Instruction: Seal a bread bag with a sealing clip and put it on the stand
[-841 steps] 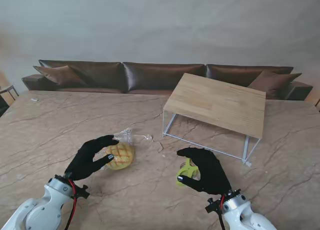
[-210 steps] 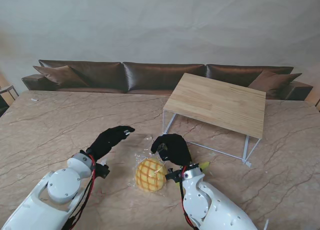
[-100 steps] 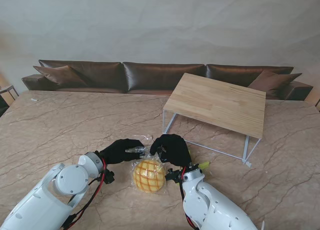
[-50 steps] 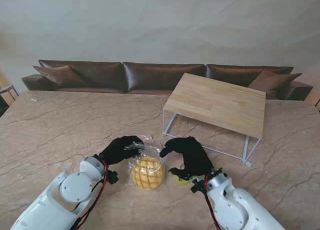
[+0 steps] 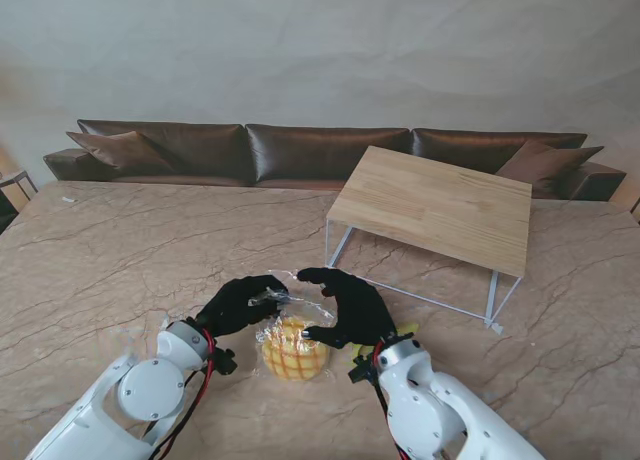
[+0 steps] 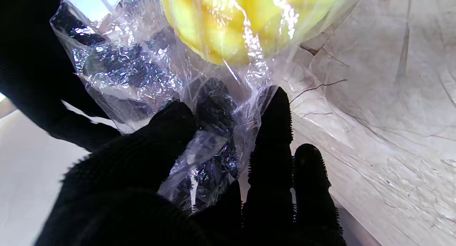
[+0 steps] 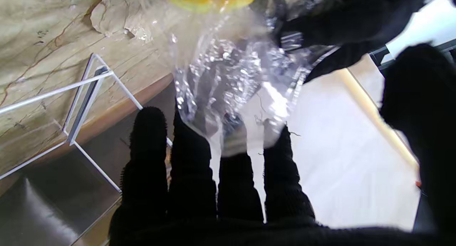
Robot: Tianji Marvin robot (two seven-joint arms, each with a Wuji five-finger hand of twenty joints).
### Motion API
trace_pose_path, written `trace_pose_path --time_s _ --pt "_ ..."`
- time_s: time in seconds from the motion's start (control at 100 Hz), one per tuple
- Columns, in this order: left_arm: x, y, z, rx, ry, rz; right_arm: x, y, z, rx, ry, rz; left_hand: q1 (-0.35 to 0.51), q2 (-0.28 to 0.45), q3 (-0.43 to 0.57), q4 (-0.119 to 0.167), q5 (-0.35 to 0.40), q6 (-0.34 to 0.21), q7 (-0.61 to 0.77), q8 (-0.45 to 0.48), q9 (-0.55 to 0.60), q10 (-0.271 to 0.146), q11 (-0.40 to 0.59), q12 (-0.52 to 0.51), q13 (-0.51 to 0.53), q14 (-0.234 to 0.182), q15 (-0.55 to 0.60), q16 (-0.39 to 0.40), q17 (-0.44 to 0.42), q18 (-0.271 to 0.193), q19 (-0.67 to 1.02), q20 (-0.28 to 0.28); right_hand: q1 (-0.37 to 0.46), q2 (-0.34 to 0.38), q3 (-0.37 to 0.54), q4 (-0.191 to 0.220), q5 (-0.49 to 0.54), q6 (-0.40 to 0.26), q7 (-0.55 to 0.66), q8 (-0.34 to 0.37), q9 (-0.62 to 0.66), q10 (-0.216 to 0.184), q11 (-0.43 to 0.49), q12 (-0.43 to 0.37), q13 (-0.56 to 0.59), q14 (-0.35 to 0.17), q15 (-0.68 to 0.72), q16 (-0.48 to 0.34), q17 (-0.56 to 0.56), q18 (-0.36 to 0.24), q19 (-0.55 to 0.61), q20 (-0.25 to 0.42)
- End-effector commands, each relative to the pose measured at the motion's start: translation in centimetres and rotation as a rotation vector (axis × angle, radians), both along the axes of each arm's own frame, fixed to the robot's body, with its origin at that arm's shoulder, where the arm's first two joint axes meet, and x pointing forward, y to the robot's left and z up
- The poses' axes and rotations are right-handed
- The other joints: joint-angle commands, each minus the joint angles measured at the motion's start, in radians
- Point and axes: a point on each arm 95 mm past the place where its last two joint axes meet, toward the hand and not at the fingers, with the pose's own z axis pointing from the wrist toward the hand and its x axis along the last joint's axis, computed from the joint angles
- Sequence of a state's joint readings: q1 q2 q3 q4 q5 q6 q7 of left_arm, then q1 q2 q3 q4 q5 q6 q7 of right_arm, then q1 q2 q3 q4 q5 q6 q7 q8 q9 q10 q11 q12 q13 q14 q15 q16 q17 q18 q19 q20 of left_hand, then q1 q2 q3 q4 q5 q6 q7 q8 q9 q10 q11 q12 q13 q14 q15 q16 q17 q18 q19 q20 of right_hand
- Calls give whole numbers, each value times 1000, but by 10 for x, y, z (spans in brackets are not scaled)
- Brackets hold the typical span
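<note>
the bread bag sits on the worktop near the stand. left hand pinches its neck; right hand spreads loosely over it, holding nothing firmly. the slick film could slip free if tugged; clip lies beside.

A beige marble tabletop with thin brown veins spreads under and all around the fingers. Well beyond the fingertips, along the table's far edge, runs a long dark-brown leather sofa. It has a brown cushion at its left end and another at its right end. Behind it rises a plain pale wall. Far to the left of the fingers a small white scrap lies on the marble, near a dark metal chair frame at the edge.
</note>
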State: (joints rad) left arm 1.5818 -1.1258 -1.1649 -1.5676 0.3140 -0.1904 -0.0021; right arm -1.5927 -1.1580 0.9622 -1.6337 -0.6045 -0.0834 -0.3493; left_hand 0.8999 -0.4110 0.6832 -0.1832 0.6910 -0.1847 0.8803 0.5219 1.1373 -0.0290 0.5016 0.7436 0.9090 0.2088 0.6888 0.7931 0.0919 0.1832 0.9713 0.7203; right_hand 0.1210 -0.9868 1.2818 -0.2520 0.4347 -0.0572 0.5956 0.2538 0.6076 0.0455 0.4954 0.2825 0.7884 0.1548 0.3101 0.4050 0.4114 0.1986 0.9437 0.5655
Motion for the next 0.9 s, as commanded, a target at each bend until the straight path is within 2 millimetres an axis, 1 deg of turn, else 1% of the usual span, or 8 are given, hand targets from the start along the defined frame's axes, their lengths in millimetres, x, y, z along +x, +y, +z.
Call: trace_pose_path --time_s 0.0,0.08,0.14,0.23,0.41,0.62,0.71,0.89 --pt "-6 -3 -1 -12 1 -11 9 4 2 6 4 -6 -11 -20 34 -17 37 -17 48 -9 46 -63 52 17 32 -10 15 15 1 -31 26 -4 72 28 -25 20 13 -20 36 -11 83 1 -8 -2 79 10 45 16 51 16 67 -14" --pt "-8 -2 -2 -17 -3 -15 17 9 -3 12 -4 -29 -20 -20 41 -17 35 -33 80 6 47 -82 92 50 30 -3 28 24 -4 -23 24 -8 282 179 -30 80 175 -123 132 46 271 -39 47 18 204 -35 133 75 136 32 178 -19" --pt "-9 -1 -2 -19 -10 -17 21 9 -3 10 -10 -39 -26 -26 73 -30 22 -72 140 95 34 -107 183 116 12 9 62 62 -14 -8 26 -7 330 164 11 90 270 -172 172 91 364 -67 107 38 275 -68 219 150 198 50 258 0" --pt "-10 0 -3 -20 -17 -22 24 7 -5 18 28 -21 -25 -24 81 -30 13 -100 156 203 24 -136 256 168 5 12 85 95 -16 -5 26 -3 429 116 -19 -65 351 -262 380 -41 497 -67 156 56 372 -71 345 249 279 72 353 56" --pt "-7 1 -8 -20 -35 0 30 1 -10 42 19 -20 -46 -43 136 -26 40 -120 157 321 38 -159 334 209 16 15 105 122 -7 -3 37 9 493 121 -8 -54 547 -340 488 -94 734 -44 168 34 523 -85 571 303 506 2 485 46" --pt "-3 1 -14 -28 -28 16 26 -21 -11 -25 4 1 -62 -53 166 -26 53 -126 143 353 47 -162 338 212 24 14 104 124 -5 -8 42 11 420 119 5 -69 388 -238 341 -103 565 -57 41 0 393 -91 262 178 290 -35 271 -6" --pt "-3 2 -14 -30 -27 20 19 -41 -7 -83 -6 22 -62 -51 162 -27 51 -127 139 354 46 -163 335 211 25 12 102 122 -4 -10 43 10 288 130 14 69 308 -165 153 54 393 -65 34 4 248 -107 102 123 137 -74 106 -49" --pt "-2 3 -12 -32 -32 22 5 -85 -2 -200 -20 44 -59 -48 157 -28 49 -129 136 354 45 -161 328 210 25 11 96 120 -4 -9 44 11 225 87 -4 58 211 -139 126 80 278 -79 -12 -5 115 -160 -28 -20 -6 -164 -59 -188"
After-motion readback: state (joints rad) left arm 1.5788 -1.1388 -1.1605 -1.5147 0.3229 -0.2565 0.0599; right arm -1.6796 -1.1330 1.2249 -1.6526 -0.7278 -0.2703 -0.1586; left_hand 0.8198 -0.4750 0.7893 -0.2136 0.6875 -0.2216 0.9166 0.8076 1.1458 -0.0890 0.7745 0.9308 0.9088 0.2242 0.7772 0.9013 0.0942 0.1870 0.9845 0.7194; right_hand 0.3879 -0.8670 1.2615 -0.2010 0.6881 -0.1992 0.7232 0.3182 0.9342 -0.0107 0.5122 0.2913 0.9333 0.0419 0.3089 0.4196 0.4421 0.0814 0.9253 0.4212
